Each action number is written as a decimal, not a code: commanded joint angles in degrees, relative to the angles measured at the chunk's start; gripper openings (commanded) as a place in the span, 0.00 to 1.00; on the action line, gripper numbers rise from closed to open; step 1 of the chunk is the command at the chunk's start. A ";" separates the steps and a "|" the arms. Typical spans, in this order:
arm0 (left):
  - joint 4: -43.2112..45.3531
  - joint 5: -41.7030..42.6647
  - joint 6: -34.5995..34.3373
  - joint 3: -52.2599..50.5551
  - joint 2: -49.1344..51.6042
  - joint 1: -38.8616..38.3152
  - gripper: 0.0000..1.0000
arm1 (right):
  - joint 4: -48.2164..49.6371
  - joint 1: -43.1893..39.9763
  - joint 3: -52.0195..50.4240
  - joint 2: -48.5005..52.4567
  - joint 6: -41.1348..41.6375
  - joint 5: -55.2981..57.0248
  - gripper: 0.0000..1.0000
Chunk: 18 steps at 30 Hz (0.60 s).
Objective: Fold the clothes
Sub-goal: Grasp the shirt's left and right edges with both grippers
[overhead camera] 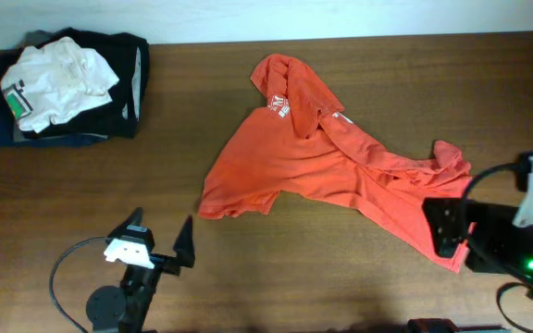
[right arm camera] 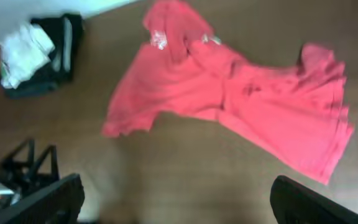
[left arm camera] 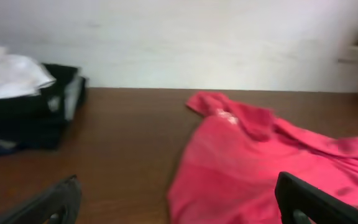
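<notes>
While left fingers [overhead camera: 186,242] gape nearby, right fingers [overhead camera: 440,225] hover over the shirt [overhead camera: 294,162]

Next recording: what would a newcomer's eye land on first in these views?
The crumpled orange shirt stands out first, sprawled unfolded across the middle and right of the brown table. Next comes the stack of clothes at the far left corner, mostly dark, with a white garment lying on top.

Left gripper [overhead camera: 163,231] and right gripper [right arm camera: 176,186] both gape wide.
</notes>
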 commanded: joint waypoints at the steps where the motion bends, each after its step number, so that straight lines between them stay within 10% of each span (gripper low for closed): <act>1: 1.42 17.64 -11.87 3.85 -0.07 0.20 0.99 | -0.24 0.85 -12.83 -5.66 -0.37 -0.42 0.99; 7: -18.53 17.64 -0.22 36.68 23.37 0.20 0.99 | 5.73 0.85 -33.05 -2.58 -0.35 -0.48 0.99; 12: -60.74 1.92 11.82 72.43 63.14 -2.47 0.99 | 6.86 0.85 -37.59 8.22 -0.81 -0.63 0.99; 16: -63.10 10.40 10.73 74.29 82.09 -3.93 0.99 | 8.72 0.85 -37.59 12.57 -0.83 -0.63 0.99; 18: -63.98 -4.96 7.15 74.29 90.97 -9.09 0.99 | 10.32 0.85 -37.59 12.63 -0.83 -0.63 0.99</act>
